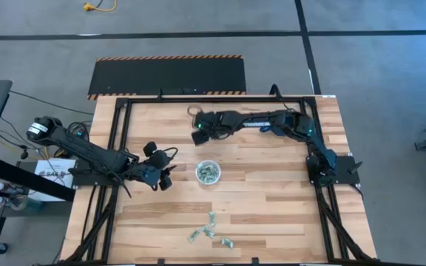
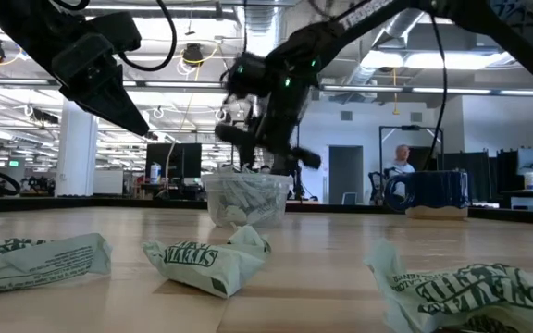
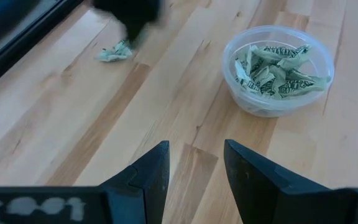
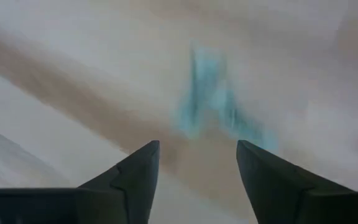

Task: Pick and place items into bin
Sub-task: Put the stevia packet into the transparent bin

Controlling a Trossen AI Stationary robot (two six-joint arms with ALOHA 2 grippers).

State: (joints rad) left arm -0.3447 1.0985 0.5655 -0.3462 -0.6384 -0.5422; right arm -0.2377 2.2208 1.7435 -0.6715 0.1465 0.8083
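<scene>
The clear plastic cup (image 1: 207, 172) stands mid-table with several green-and-white wrappers inside, as the left wrist view (image 3: 278, 68) also shows. My left gripper (image 1: 168, 176) is open and empty, just left of the cup, its fingers (image 3: 148, 174) pointing at it. My right gripper (image 1: 197, 133) is open over the far middle of the table, above one loose wrapper (image 4: 213, 102), which lies on the wood (image 3: 114, 53). Four more wrappers (image 1: 211, 218) lie near the table's front edge and three show close up in the low view (image 2: 213, 257).
A dark blue mug (image 2: 424, 190) stands at the far right of the table. A black metal frame (image 1: 117, 140) runs along the table's sides. A black mat with a striped edge (image 1: 168, 74) lies beyond the far edge. A person (image 2: 402, 159) stands far off in the room.
</scene>
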